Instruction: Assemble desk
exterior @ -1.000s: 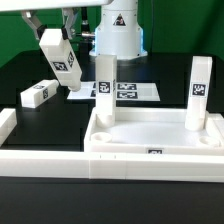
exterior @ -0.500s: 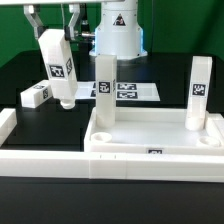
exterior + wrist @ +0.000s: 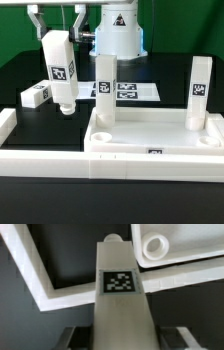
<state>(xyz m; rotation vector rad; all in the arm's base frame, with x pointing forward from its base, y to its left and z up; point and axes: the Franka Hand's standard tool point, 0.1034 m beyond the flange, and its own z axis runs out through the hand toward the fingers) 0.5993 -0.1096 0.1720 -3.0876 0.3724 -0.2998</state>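
Your hand (image 3: 55, 28), part-closed, grips a white plastic block leg (image 3: 59, 72) by its top. The leg hangs near upright, seemingly clear of the black bench (image 3: 50, 130), at the exterior view's left of the large white plastic tray-like desk top (image 3: 190, 158). A second leg (image 3: 104, 85) and a third leg (image 3: 198, 90) stand in its far corners.

A robotics lab: robot arm base (image 3: 118, 32), black table (image 3: 45, 135), tagged marker board (image 3: 150, 92).

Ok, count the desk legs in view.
4 legs: one in the jaws; one lying on the table; two upright in the tray, at the exterior view's left and right ends.
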